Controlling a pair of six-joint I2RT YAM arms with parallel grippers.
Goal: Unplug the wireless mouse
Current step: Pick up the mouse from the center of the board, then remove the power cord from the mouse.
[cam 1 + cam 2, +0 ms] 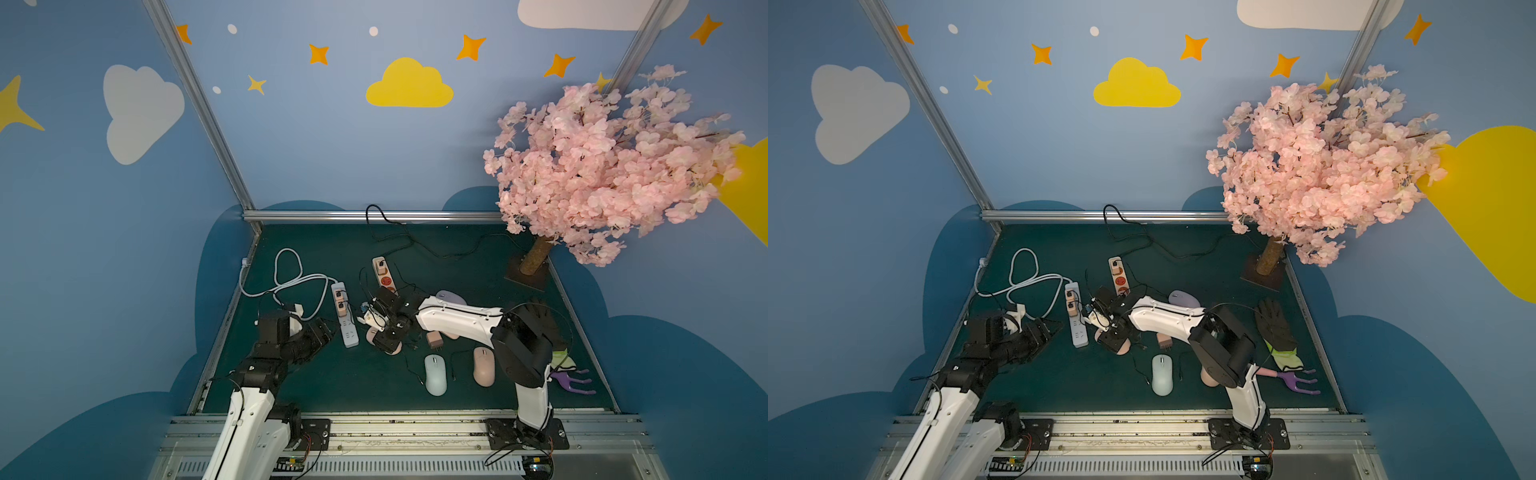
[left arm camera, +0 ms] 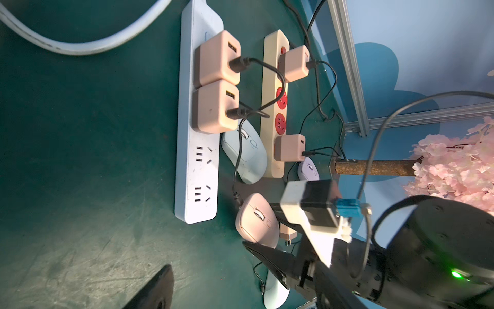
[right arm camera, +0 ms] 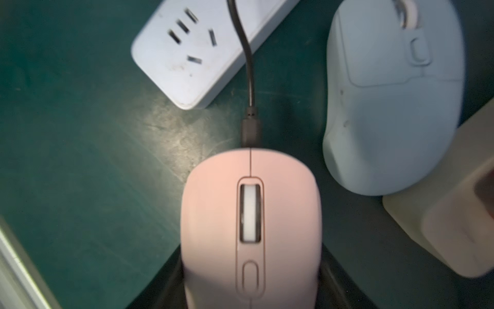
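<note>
The pink wireless mouse (image 3: 251, 227) lies on the green mat beside the end of the white power strip (image 3: 187, 67). My right gripper (image 3: 251, 281) is shut on its rear, with one black finger against each side. A black cable plug (image 3: 251, 128) sits in the mouse's front. In the left wrist view the cable leads from the mouse (image 2: 255, 219) up to a pink charger (image 2: 213, 112) on the strip (image 2: 196, 171). In both top views my right gripper (image 1: 388, 336) covers most of the mouse. My left gripper (image 1: 330, 330) hangs open just left of the strip and holds nothing.
A pale blue mouse (image 3: 387, 107) lies close by the pink one, next to a cream strip with red sockets (image 1: 383, 276). A loose pink charger (image 1: 434, 338), another blue mouse (image 1: 435, 374), another pink mouse (image 1: 483, 365) and a purple mouse (image 1: 451, 297) lie around. A blossom tree (image 1: 536, 257) stands back right.
</note>
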